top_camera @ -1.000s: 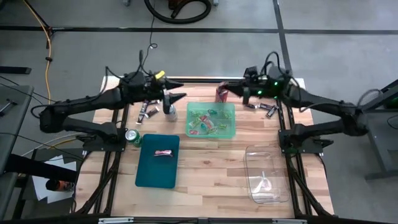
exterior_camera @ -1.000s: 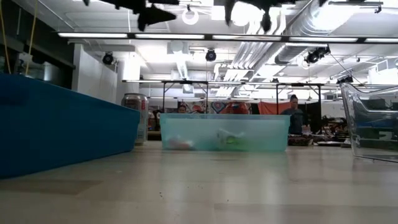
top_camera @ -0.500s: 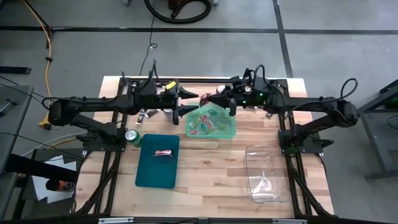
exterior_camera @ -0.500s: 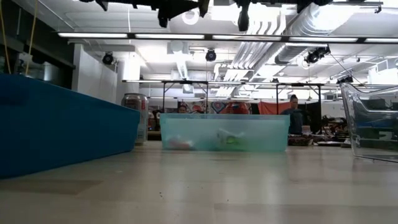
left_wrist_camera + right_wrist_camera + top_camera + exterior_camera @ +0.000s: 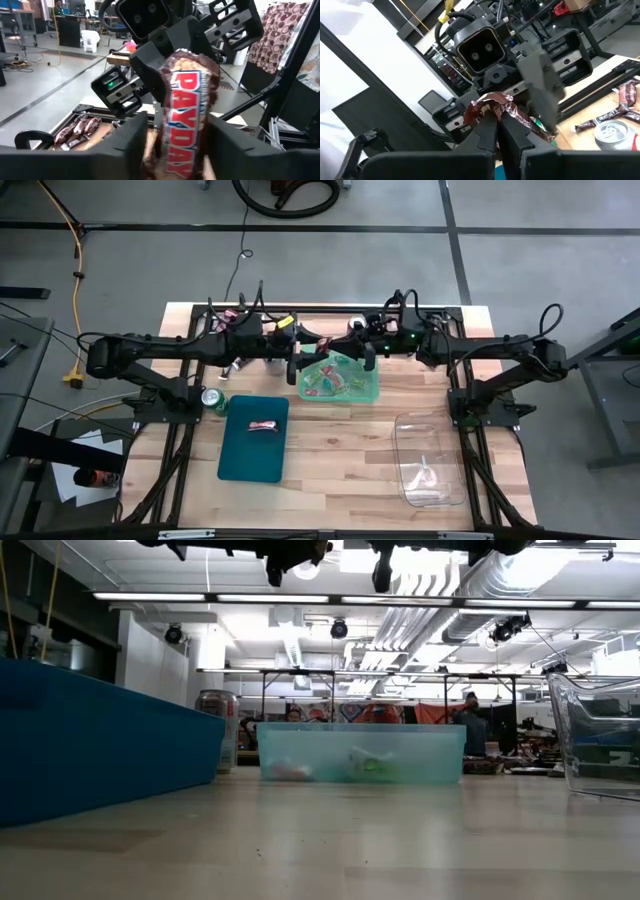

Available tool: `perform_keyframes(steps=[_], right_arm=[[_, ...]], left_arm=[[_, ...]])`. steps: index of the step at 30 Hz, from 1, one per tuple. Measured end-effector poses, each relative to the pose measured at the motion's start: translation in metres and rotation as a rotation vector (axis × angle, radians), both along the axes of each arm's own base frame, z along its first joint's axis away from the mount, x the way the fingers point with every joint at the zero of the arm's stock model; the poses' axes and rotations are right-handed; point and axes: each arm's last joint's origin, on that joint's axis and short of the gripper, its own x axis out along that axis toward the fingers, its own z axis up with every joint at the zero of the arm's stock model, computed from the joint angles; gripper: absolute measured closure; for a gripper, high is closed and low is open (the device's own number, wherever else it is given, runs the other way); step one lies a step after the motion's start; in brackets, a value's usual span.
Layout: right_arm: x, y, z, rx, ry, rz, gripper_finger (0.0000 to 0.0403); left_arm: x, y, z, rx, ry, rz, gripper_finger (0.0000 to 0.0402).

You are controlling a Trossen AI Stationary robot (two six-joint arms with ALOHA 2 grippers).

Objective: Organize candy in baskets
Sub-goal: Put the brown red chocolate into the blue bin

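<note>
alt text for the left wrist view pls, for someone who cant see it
A PayDay candy bar fills the centre, standing upright between the left end effector's two dark fingers, pinched from beyond by the right end effector. Behind that looms the right arm's wrist camera housing, and more wrapped candies lie on the table below.

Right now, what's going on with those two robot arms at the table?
Both arms meet high above the light green basket. The right hand is shut on a brown candy bar, holding it between the fingers of the left hand, which haven't clamped it. It looks like a hand-over. The green basket holds several candies, the teal basket has one, the clear basket none that show. More bars and a soda can lie on the table.
</note>
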Motion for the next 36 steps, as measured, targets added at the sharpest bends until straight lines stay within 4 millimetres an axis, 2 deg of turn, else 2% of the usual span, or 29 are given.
perform_keyframes(steps=[4, 6, 10, 13, 17, 21, 25, 29, 33, 36], right_arm=[[0.0, 0.0, -0.001, -0.011, 0.008, -0.005, 0.038], [-0.002, -0.001, 0.001, -0.018, 0.011, -0.016, 0.0361], [-0.011, -0.002, 0.008, -0.064, 0.003, -0.048, 0.0305], [-0.027, -0.006, 0.02, -0.115, -0.006, -0.099, 0.0262], [-0.053, -0.013, 0.033, -0.161, 0.01, -0.171, 0.0226], [-0.074, -0.017, 0.04, -0.192, 0.044, -0.215, 0.0218], [-0.084, -0.021, 0.042, -0.208, 0.065, -0.243, 0.0217], [-0.085, -0.026, 0.037, -0.193, 0.11, -0.262, 0.0217], [-0.087, -0.031, 0.03, -0.176, 0.181, -0.275, 0.0217], [-0.088, -0.034, 0.027, -0.164, 0.219, -0.286, 0.0217]], left_arm=[[0.0, 0.0, -0.001, -0.002, 0.013, -0.001, 0.0346], [0.0, 0.001, -0.002, -0.007, 0.021, 0.003, 0.0379], [-0.004, 0.003, -0.002, -0.008, 0.045, 0.012, 0.0374], [-0.015, 0.007, 0.003, 0.011, 0.082, 0.034, 0.0384], [-0.046, 0.013, 0.012, 0.011, 0.174, 0.082, 0.0385], [-0.087, 0.007, 0.022, -0.049, 0.267, 0.105, 0.0385], [-0.12, -0.019, 0.018, -0.166, 0.433, 0.047, 0.0387], [-0.138, -0.056, 0.0, -0.264, 0.684, -0.011, 0.0387], [-0.138, -0.096, -0.021, -0.243, 0.847, -0.084, 0.0387], [-0.133, -0.123, -0.047, -0.163, 0.967, -0.151, 0.0389]])
